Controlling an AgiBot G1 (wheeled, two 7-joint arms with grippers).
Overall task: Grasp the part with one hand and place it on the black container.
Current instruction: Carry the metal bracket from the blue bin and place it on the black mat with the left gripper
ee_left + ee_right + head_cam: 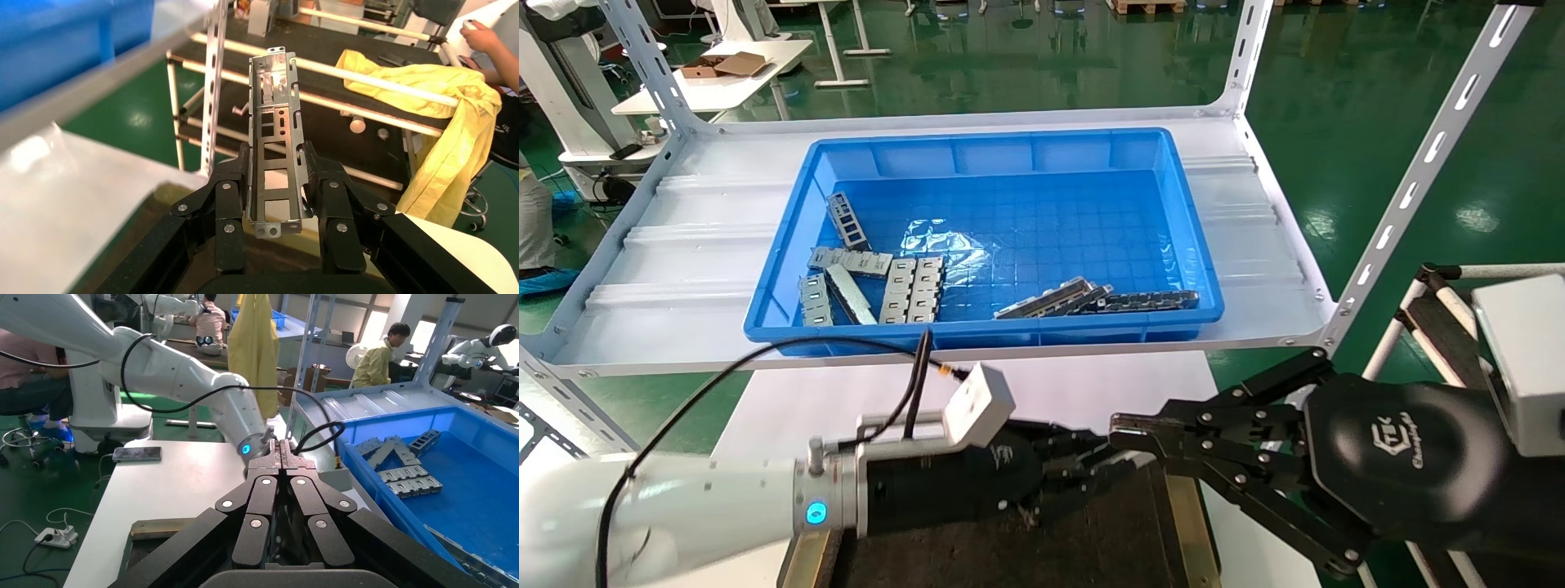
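In the head view the left hand (pixel 1083 474) comes in from the left side, low in the picture, on a glossy white arm with a blue light, and it hangs over the black container (pixel 1091 547), whose dark rough floor and brass-coloured side strip show at the bottom edge. The left wrist view shows what this hand holds: the part (pixel 275 144), a long narrow silver-grey metal piece with square openings and small end tabs, stands between the two black fingers (pixel 229 196) and is pinched on both long sides, its far end sticking out well beyond the fingertips. From the head view the part itself is hidden behind the hands. Behind them, on the metal rack's shelf, stands the big blue bin (pixel 1042 237); inside it a group of flat silver plates (pixel 878 286) lies near the left corner, and some more long metal pieces (pixel 1091 300) lie along the front wall toward the right. The right hand (pixel 1128 429) reaches in from the right side of the head view and its tips are very near the left hand, above the container. In the right wrist view its two fingers (pixel 263 484) are pressed together with nothing between them, and the left arm with its blue light is just beyond them.
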